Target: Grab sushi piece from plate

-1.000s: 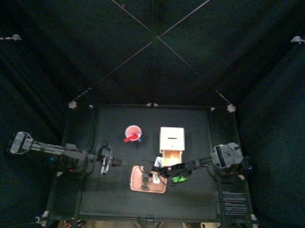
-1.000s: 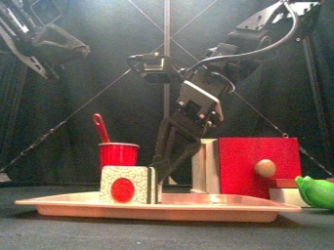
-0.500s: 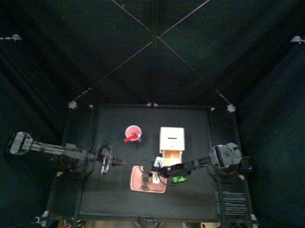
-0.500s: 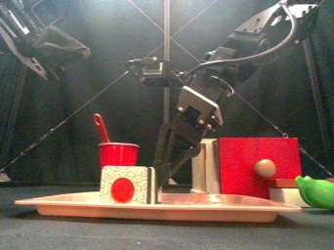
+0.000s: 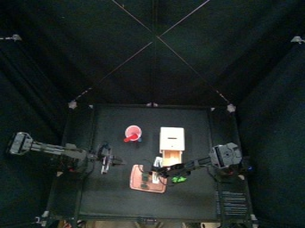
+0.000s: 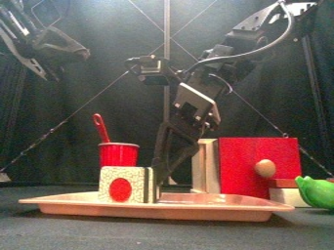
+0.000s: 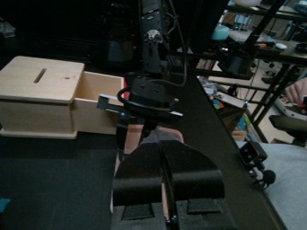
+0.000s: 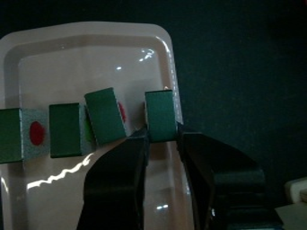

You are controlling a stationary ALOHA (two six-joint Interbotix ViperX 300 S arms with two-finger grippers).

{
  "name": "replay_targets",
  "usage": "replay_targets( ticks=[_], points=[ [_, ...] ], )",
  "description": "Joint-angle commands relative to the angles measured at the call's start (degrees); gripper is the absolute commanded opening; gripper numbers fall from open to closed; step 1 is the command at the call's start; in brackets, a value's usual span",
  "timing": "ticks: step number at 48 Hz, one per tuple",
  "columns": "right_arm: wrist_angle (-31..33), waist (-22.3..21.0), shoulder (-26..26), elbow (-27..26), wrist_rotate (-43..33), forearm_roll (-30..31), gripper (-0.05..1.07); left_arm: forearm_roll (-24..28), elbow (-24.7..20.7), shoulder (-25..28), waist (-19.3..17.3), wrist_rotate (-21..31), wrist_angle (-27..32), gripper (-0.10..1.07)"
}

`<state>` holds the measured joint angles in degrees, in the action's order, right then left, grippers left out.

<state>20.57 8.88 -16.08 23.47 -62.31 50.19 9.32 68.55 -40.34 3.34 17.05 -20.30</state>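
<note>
We judge the task about half done: the right gripper (image 8: 162, 148) has come down onto the plate (image 8: 48, 54) and its jaws straddle the end sushi piece (image 8: 161, 115) of a row, one jaw on each side of it. They look close against it, but we cannot tell whether they are clenched on it yet or merely around it. The piece sits flat on the plate, so what is left, as we read it, is to finish the squeeze and lift the piece clear.

The left gripper (image 7: 168, 193) hangs idle over the desk (image 5: 113, 120) just beside the plate, its jaws nearly together and holding nothing.

Counting what we see: one salmon-pink plate near the desk's front edge; four green-wrapped sushi pieces on it in the right wrist view; one cream box (image 5: 174, 139) with a red side; one red cup (image 6: 119, 154) with a spoon; one green object (image 6: 315, 189) at the plate's right end
</note>
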Motion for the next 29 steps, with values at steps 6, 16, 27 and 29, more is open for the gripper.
replay_targets(
  ticks=[6,16,27,29],
  points=[
    [0.53,-0.09,4.48,-1.23,0.0,-0.18,0.55,-0.09,-0.7,0.0,-0.09,-0.09,-0.26,0.18],
    [0.62,0.0,5.63,-1.05,-0.35,-0.18,0.55,-0.09,-0.7,0.0,-0.09,-0.09,-0.26,0.18],
    [0.62,0.18,5.89,-0.88,-0.7,-0.18,0.55,-0.09,-0.7,0.0,-0.09,-0.09,-0.26,0.18],
    [0.62,0.18,6.33,-0.88,-0.79,-0.18,0.55,-0.09,-0.7,0.0,-0.09,-0.09,-0.26,0.18]
  ],
)
